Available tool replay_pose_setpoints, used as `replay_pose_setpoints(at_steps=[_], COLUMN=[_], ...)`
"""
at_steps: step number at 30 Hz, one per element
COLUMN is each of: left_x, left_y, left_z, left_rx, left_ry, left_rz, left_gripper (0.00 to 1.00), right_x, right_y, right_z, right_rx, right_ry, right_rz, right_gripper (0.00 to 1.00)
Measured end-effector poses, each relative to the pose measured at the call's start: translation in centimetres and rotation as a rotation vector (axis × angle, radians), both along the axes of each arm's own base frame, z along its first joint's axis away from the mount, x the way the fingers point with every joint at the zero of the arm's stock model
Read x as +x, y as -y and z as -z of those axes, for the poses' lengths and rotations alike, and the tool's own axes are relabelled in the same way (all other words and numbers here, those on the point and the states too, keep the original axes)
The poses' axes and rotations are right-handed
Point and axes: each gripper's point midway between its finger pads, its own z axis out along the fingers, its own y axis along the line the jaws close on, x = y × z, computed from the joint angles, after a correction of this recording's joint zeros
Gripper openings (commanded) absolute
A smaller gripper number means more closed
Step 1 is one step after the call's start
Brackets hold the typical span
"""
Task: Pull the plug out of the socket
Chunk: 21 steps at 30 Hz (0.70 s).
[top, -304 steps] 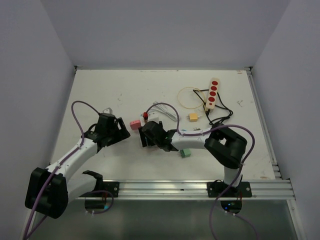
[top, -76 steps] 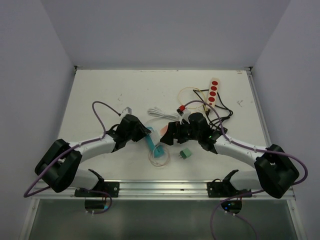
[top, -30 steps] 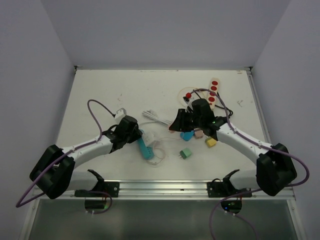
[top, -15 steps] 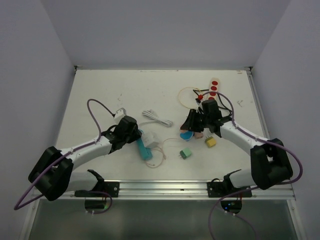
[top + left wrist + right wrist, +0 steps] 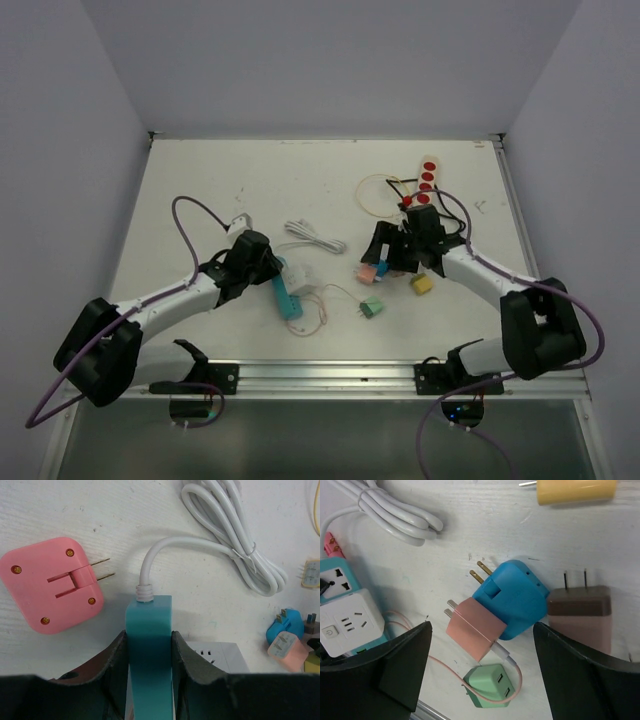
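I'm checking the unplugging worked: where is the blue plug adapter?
Right wrist view: the blue plug adapter lies on the white table under the open right gripper, against a salmon-pink adapter, beside a brown plug.

A white table (image 5: 230, 180) filled the scene, its top scuffed with small dark marks and scratches. Plain pale grey walls closed it in on three sides: a back wall (image 5: 320, 60), a left wall (image 5: 60, 200) and a right wall (image 5: 590, 180). An aluminium rail (image 5: 330, 378) ran along the near edge, and a narrower metal strip (image 5: 525, 250) ran along the right edge. Below the rail lay a dull, grey-green glossy surface (image 5: 320, 440). The light was even, and the shadows were soft.
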Motion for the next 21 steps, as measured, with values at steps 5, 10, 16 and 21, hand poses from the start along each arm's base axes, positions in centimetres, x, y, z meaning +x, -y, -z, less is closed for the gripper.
replay_pose_setpoints(at_steps=[5,10,16,21], left_x=[0.0,-0.1,0.0,0.1], left_y=[0.2,0.1,0.3,0.5], left_z=[-0.1,-0.1,-1.1,-1.7], left_rx=[-0.010,-0.017,-0.039,-0.056], left_ry=[0.001,0.003,0.029,0.045], left_rz=[0.008,0.011,0.017,0.023], left_gripper=[0.00,0.00,0.00,0.00], right_x=[0.3,0.5,-0.7,-2.9], right_y=[1.5,0.4,-4.9,-10.2], right_z=[-3.7,-8.3,-9.3,-7.2], right_rx=[-0.037,0.070,0.202,0.264], right_ry=[0.126,0.257,0.246,0.147], right_rz=[0.047,0.035,-0.077,-0.195], right_gripper=[0.96,0.99,0.99,0.99])
